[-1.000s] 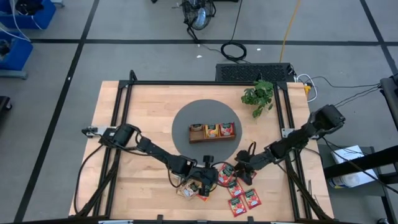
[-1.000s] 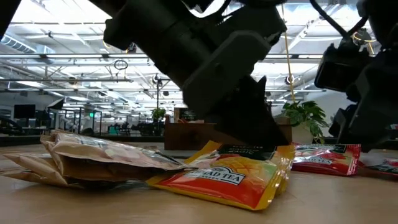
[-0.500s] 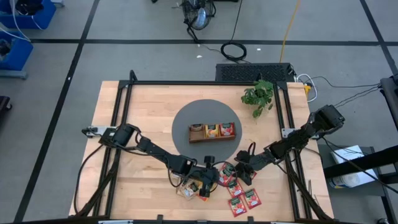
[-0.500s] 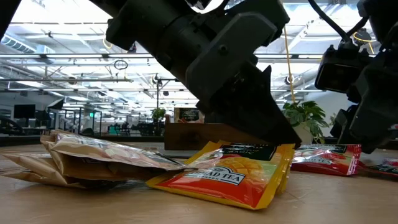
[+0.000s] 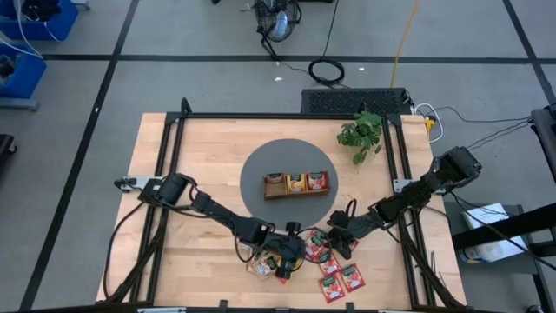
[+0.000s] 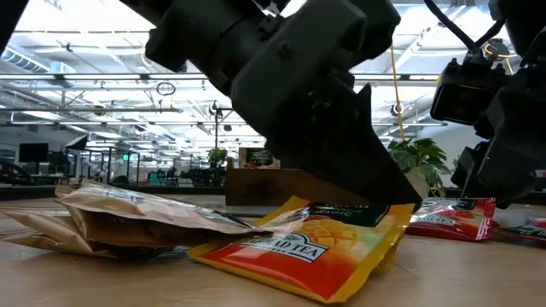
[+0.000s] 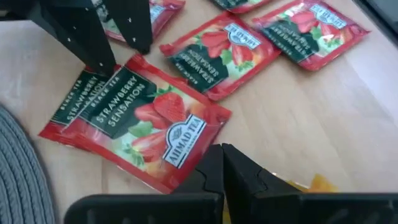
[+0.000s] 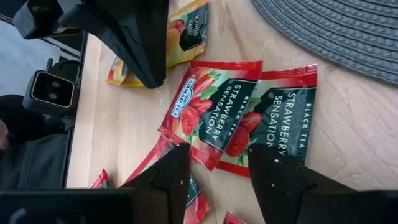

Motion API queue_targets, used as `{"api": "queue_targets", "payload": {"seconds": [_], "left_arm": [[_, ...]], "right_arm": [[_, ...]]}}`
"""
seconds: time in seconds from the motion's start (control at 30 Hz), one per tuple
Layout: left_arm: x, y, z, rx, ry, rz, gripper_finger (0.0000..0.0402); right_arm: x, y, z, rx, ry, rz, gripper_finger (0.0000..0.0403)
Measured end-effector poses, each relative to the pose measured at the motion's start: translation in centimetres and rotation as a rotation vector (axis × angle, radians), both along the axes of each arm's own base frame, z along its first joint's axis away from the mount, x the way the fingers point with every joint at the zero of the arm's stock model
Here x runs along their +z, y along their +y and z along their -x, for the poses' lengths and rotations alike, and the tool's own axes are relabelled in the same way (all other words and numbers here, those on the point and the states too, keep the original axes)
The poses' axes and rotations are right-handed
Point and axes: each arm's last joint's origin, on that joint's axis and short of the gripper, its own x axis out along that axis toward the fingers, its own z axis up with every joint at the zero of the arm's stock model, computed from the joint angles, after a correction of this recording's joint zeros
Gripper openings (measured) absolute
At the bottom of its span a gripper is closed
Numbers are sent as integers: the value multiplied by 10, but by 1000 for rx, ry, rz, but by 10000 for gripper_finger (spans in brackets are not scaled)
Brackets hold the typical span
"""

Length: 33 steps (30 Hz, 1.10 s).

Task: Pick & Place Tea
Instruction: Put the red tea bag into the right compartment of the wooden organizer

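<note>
- Wooden table [image 5: 200, 156]: carries a round grey mat [image 5: 261, 161], a small potted plant [image 5: 360, 135] near its far right corner, and both arms reaching toward the near edge.
- Wooden three-compartment tray [image 5: 296, 184]: sits on the mat, well apart from both grippers, with one sachet showing in each compartment, cream-green, orange-yellow and red.
- Left gripper [image 6: 375, 192]: low at the near edge of the table, fingers pinched fully together on the top edge of an orange-yellow mango tea sachet [image 6: 316, 247], whose far end is tipped up off the wood while its near end rests on the table.
- Right gripper [image 8: 214, 165]: just beside the left one, jaws part open and holding nothing, poised over two overlapping red strawberry tea sachets [image 8: 245, 118] that lie flat between and just ahead of its fingertips.
- Crumpled cream sachets [image 6: 128, 217]: heaped beside the mango sachet, on the side away from the right gripper.
- More red strawberry sachets [image 5: 341, 278]: scattered flat near the table's front edge, just beyond the right gripper.
</note>
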Motion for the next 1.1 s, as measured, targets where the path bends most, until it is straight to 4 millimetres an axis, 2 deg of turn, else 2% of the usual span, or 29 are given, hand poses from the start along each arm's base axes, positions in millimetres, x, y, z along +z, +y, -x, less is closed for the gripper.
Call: {"api": "queue_targets", "payload": {"seconds": [0.63,0.87,0.97,1.1], "left_arm": [[-18,19,-14,12,-37,24,4],[-18,21,-15,9,-44,22,5],[-18,21,-15,9,-47,22,6],[-18,23,-16,12,-46,21,12]], "right_arm": [[-2,0,1,33,17,20,141],[-2,-2,1,40,14,38,139],[-3,-2,1,43,12,59,126],[-2,-3,0,25,-14,103,89]]}}
